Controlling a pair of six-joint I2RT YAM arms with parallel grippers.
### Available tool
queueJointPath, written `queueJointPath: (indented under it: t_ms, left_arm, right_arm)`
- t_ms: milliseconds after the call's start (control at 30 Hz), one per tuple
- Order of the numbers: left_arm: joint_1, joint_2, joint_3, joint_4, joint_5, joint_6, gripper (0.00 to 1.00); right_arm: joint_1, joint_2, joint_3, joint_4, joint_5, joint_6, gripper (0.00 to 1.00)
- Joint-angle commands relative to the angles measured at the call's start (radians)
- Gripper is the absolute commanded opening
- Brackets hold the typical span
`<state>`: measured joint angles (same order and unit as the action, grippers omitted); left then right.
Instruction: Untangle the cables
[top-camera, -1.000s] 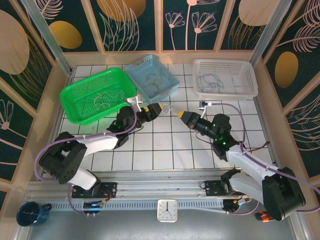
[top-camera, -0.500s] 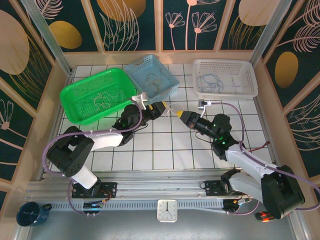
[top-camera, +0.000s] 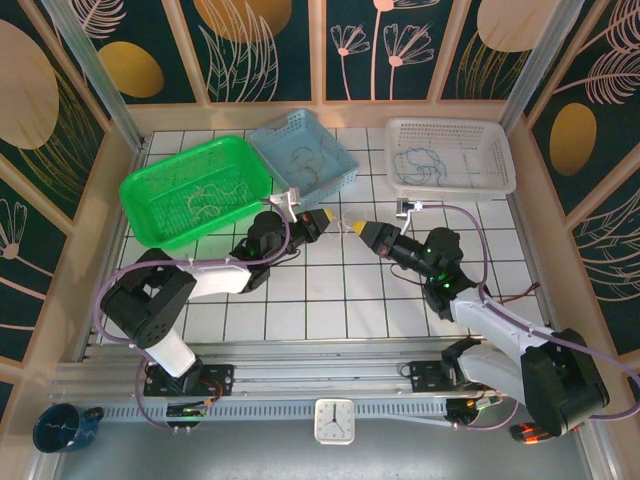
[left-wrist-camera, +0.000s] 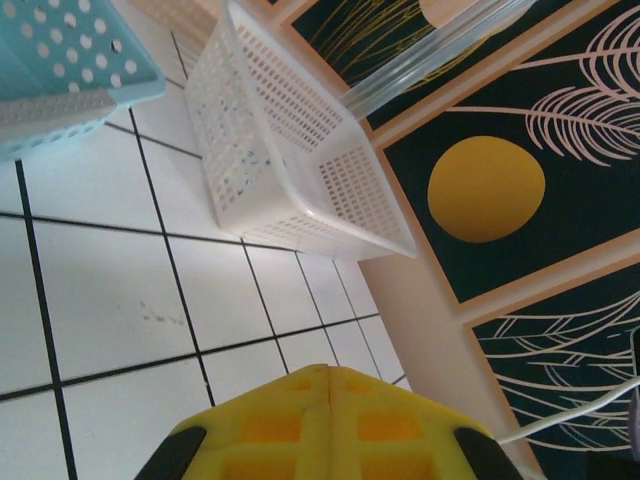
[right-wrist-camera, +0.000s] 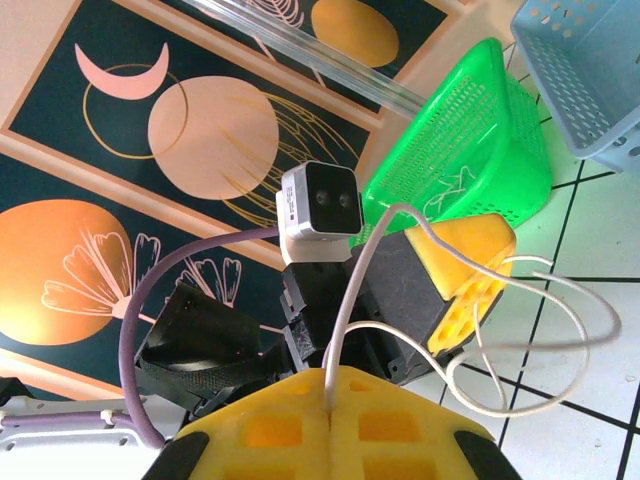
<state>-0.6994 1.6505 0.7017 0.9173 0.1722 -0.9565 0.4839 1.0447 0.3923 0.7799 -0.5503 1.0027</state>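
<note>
Both my arms meet at mid-table. My left gripper (top-camera: 326, 219) points right and my right gripper (top-camera: 356, 228) points left, yellow tips nearly nose to nose. From the right wrist I see my right jaws pressed flat on the pale cable (right-wrist-camera: 338, 325). It comes straight out of the seam between the pads, arcs up, then sags in loose loops over the tiles toward the left tip. My left jaws are closed too, seam tight (whether they pinch that strand, I cannot tell).

Room to move: the white tiled table (top-camera: 330, 290), with its black grid, lies bare on the near side of both tips. The far edge is crowded. The green tray (top-camera: 143, 200) sits just behind my left wrist, the light blue basket (top-camera: 335, 165) touches its corner, and the white basket (top-camera: 495, 150) stands apart to the right. All three are perforated plastic, each with thin cable strands lying inside. Wooden-framed floral panels wall in three sides.

On the near rail stands a small white clock (top-camera: 332, 420), its face too small to read.
</note>
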Motion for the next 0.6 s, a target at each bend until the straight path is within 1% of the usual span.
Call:
queueJointPath:
  t_ms: [0, 100, 300, 433, 567]
  left_arm:
    - [-0.003, -0.015, 0.016, 0.039, -0.021, 0.013, 0.00]
    - [-0.003, -0.062, 0.007, 0.019, -0.052, 0.041, 0.00]
    - [-0.001, -0.219, 0.001, -0.057, -0.171, 0.134, 0.00]
    - [0.007, -0.325, 0.030, -0.104, -0.216, 0.207, 0.00]
    - [0.032, -0.390, 0.106, -0.159, -0.237, 0.250, 0.00]
  right_arm:
    - [-0.010, -0.035, -0.001, -0.006, 0.011, -0.027, 0.00]
    - [-0.021, -0.063, -0.003, -0.068, 0.037, -0.061, 0.00]
    - [-0.068, -0.087, -0.056, -0.148, 0.102, -0.105, 0.00]
    - [-0.083, -0.057, -0.104, -0.175, 0.149, -0.148, 0.00]
    - [-0.075, 0.003, -0.147, -0.127, 0.140, -0.163, 0.00]
